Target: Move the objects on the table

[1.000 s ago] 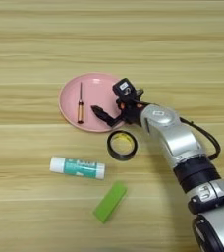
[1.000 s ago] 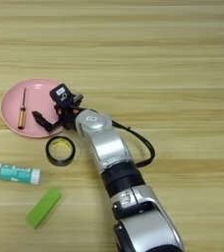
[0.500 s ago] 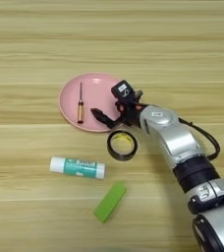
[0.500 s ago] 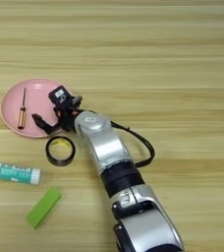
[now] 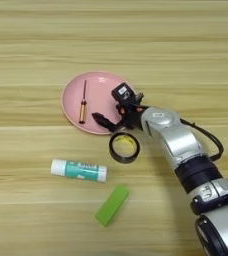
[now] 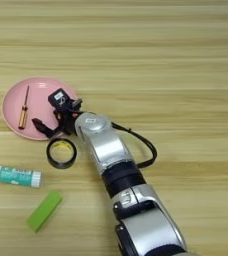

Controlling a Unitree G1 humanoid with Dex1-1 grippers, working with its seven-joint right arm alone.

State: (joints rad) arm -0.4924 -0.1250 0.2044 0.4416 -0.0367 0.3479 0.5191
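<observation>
A round pink plate (image 5: 93, 85) lies left of the middle of the table (image 5: 186, 45), and a small orange-handled screwdriver (image 5: 82, 104) rests on its left half. My right gripper (image 5: 109, 107) hovers over the plate's right side, open and holding nothing, with one black finger (image 5: 99, 119) near the plate's front rim. Just in front of the plate lies the black tape ring with yellow inside (image 5: 124, 147). Nearer and to the left are the white tube with teal label (image 5: 79, 170) and the green block (image 5: 112, 205).
My silver forearm (image 5: 181, 145) runs from the bottom right corner up to the plate, with a black cable (image 5: 211, 142) looping on its right side. Bare wood stretches behind the plate and to the right.
The gripper has edged a little to the left over the plate. The plate and screwdriver have shifted slightly; the tape ring, tube and block have not moved.
</observation>
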